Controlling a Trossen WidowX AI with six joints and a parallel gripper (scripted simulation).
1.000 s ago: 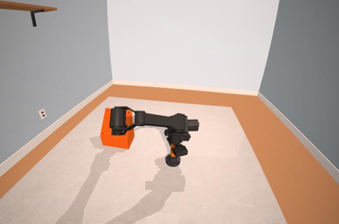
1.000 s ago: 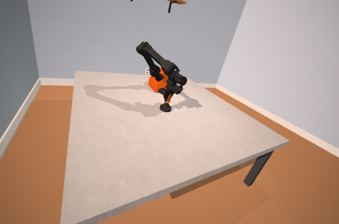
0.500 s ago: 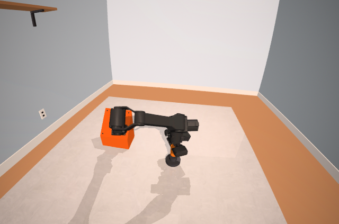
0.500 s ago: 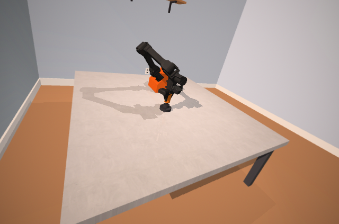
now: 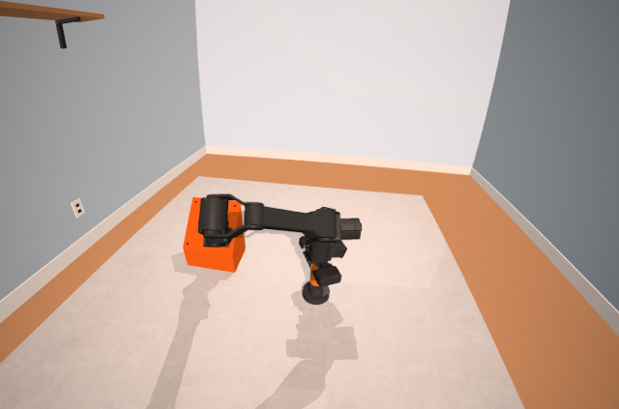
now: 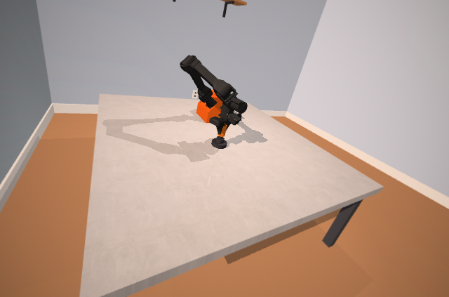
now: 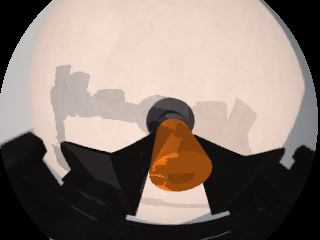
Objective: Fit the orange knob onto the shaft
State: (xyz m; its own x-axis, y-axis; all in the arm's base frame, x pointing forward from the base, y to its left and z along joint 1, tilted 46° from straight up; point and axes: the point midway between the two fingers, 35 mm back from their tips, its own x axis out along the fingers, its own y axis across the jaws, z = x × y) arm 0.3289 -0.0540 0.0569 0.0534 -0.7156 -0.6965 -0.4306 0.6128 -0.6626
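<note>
- Knob (image 5: pixel 312 277) (image 6: pixel 223 129) (image 7: pixel 175 140) and pedestal (image 5: pixel 315 300) (image 6: pixel 219 144) (image 7: pixel 154 108) share the table (image 5: pixel 390 335) (image 6: pixel 236 213) (image 7: pixel 150 50), the largest thing we work with; the knob is over the pedestal.
- Our arm (image 5: pixel 284 219) (image 6: pixel 208 74) reaches above the pedestal from the box (image 5: pixel 212 260) (image 6: pixel 205 112), well apart from it.
- Our gripper (image 5: pixel 315 275) (image 6: pixel 222 130) (image 7: pixel 174 138), just above the pedestal, is pinching the knob by its sides.
- The pedestal's round foot sits below the knob's narrow end; we cannot tell whether the knob is partly on the shaft.
- We expect the knob to be light, stiff and hardly fragile, but its taper could slip under a hard push. We would grip its sides squarely, keep it upright, and turn it gently under light pressure until the flats agree.
</note>
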